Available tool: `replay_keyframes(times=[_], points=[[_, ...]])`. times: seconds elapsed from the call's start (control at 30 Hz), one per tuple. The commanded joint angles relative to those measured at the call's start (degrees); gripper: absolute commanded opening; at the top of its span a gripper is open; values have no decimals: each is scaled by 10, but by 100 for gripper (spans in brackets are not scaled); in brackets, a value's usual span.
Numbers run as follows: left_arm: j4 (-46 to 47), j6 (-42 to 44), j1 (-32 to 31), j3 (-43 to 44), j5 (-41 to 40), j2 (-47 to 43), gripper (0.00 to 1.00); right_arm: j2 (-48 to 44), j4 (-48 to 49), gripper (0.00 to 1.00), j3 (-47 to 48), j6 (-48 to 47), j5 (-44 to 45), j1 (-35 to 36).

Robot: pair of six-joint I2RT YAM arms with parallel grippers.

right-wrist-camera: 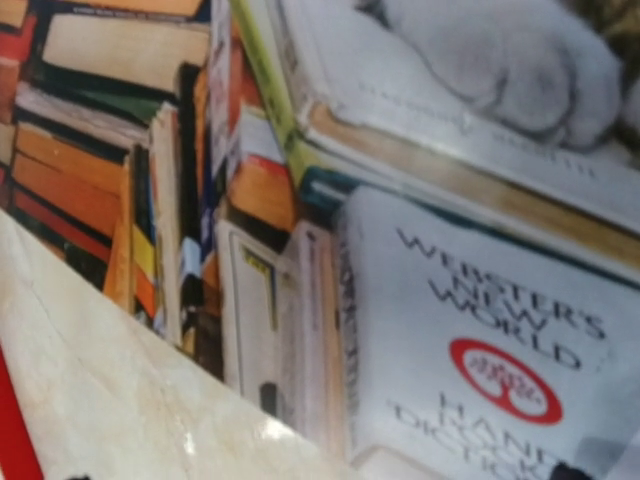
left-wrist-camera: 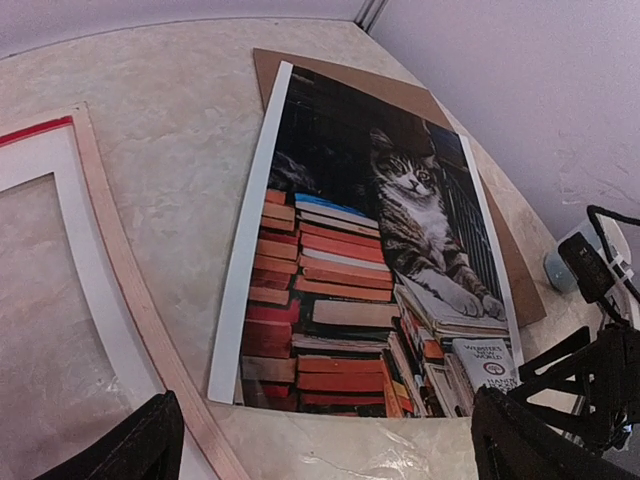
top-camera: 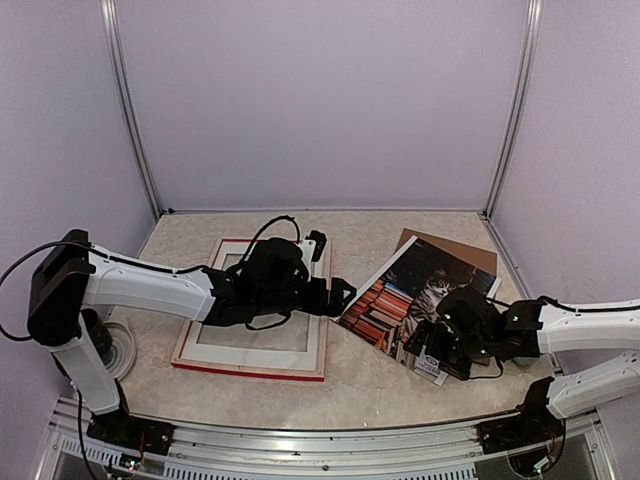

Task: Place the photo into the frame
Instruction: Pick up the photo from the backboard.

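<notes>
The photo (top-camera: 400,300) lies on a brown board (top-camera: 440,245) beside the frame (top-camera: 250,362), on the tabletop (top-camera: 380,395). Our left pincer (top-camera: 335,295) hangs released near it; the right pincer (top-camera: 437,355) is released too. We fear the thin print may bend or slip when lifted.

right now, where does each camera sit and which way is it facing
top external: fixed above and behind the robot, looking down on the table; left arm whole, right arm cut off at the right edge, left gripper between the frame and the photo, right gripper at the photo's near corner.
left wrist: on the left wrist, facing the photo, frame edge at left; own fingertips at the bottom corners, wide apart.
right wrist: close over the photo's near corner; own fingers barely show.
shared: both wrist views show the photo's Webster's book.
</notes>
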Motion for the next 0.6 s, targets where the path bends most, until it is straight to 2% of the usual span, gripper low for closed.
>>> replay_keyframes(times=[0.0,0.3,0.57], points=[[-27,31,-27,58,22,41,99,-28,-26,99,-13,39,-9,-3],[-46,28,-54,126,54,115,99,-124,-58,99,-69,108,5,-3],[-59,14,-60,158,56,157,99,-121,-72,99,-74,118,15,-3]])
